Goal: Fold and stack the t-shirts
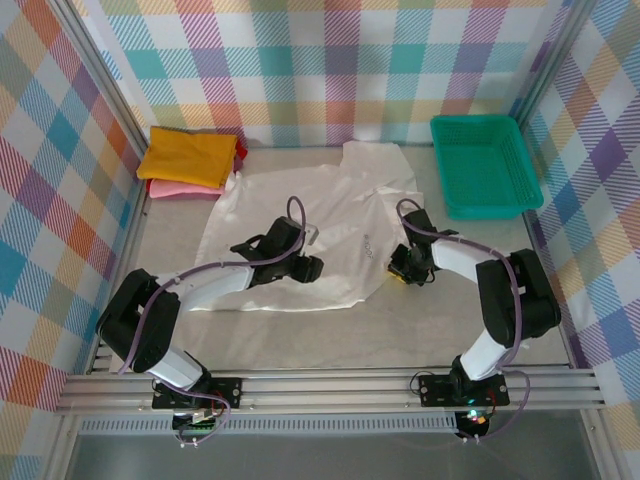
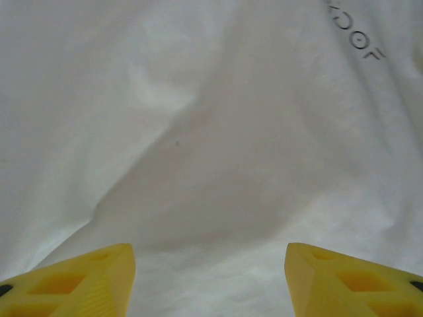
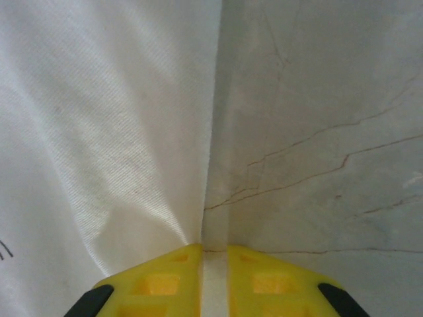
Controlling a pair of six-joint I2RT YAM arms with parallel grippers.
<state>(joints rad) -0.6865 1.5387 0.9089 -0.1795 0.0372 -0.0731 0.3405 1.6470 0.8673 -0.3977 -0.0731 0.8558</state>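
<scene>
On the table (image 1: 450, 320), we start folding the white t-shirt (image 1: 300, 215).
Right gripper (image 3: 215, 254) closes at its edge; left gripper (image 2: 208, 249) hovers with fingers apart; next, we should lift this edge across.

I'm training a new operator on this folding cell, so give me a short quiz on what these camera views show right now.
1. True or false: the left gripper is clamped shut on the white t-shirt.
2. Which shirt tops the folded stack at the far left? A) pink B) mustard-yellow C) white
3. What does the right gripper pinch between its fingers?
Key: 1 false, its jaws stand open over the cloth. 2 B, the mustard-yellow shirt. 3 nothing yet.
</scene>
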